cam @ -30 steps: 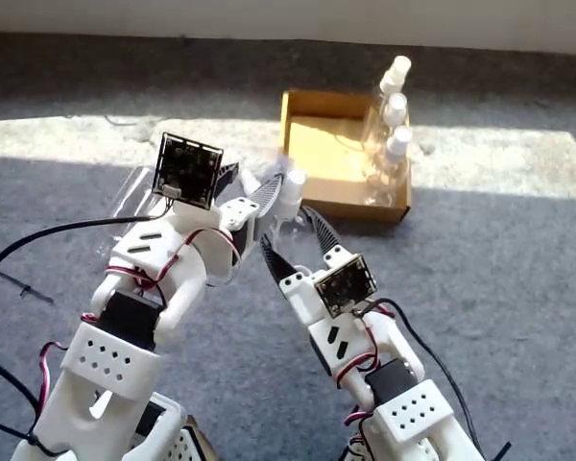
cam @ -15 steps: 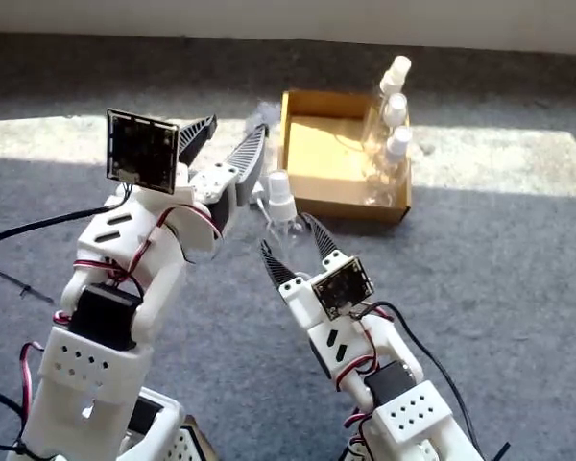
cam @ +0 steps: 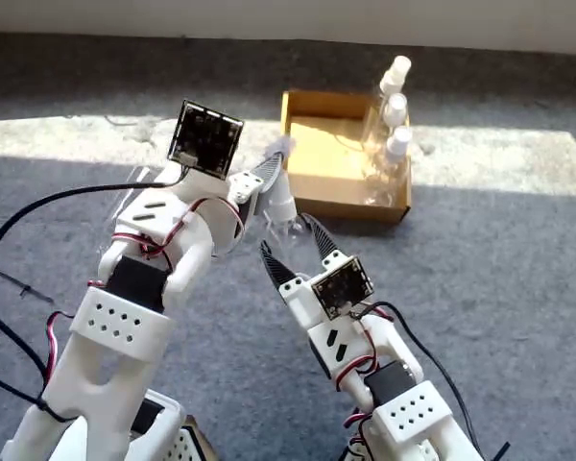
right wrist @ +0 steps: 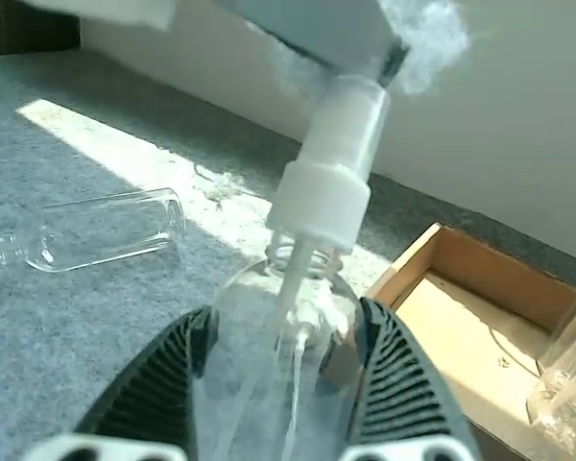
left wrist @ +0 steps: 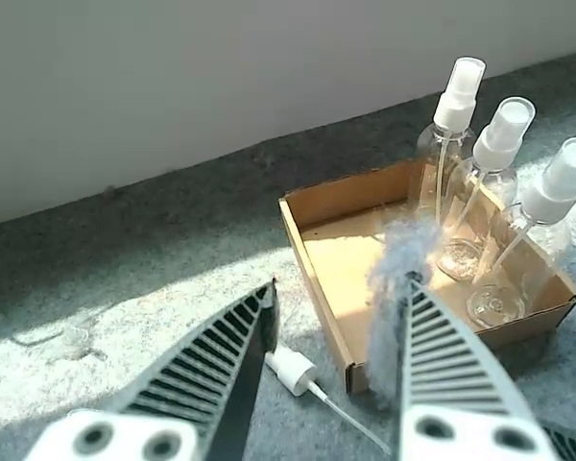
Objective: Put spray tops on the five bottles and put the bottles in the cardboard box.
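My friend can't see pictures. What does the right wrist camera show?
The right claw grips a clear bottle with a white spray top sitting in its neck, and the left claw hangs just above it. Behind, an empty bottle lies on its side on grey carpet, and an open cardboard box stands farther off.

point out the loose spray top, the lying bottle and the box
loose spray top (left wrist: pixel 290 369), left wrist view, on its white cap
lying bottle (right wrist: pixel 101 230), right wrist view, middle of its clear body
box (cam: pixel 326 154), high view, on its bare floor
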Available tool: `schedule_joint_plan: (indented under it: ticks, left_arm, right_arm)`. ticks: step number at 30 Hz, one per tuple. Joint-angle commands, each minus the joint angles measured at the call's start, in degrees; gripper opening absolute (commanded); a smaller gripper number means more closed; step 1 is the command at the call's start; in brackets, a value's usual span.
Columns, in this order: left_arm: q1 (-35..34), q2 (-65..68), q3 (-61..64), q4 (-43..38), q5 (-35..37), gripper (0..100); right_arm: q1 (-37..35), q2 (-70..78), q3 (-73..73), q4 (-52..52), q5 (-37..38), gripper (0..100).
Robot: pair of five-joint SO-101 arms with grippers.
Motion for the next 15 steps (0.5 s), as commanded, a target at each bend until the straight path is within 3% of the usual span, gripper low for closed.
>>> schedule_joint_plan:
  ticks: [1, 9, 15]
  left_arm:
    - [0.0, 0.1, -2.7, -0.9, -0.5, 20]
    - [4.8, -9.5, 0.0, 8.4, -0.9, 20]
    - [6.1, -11.7, 3.4, 8.4, -4.0, 20]
  right_arm:
    - [0.5, -0.6, -0.6, -1.2, 0.8, 0.5]
    - [0.5, -0.6, -0.6, -1.2, 0.7, 0.5]
    - [0.5, -0.6, -0.6, -1.1, 0.7, 0.5]
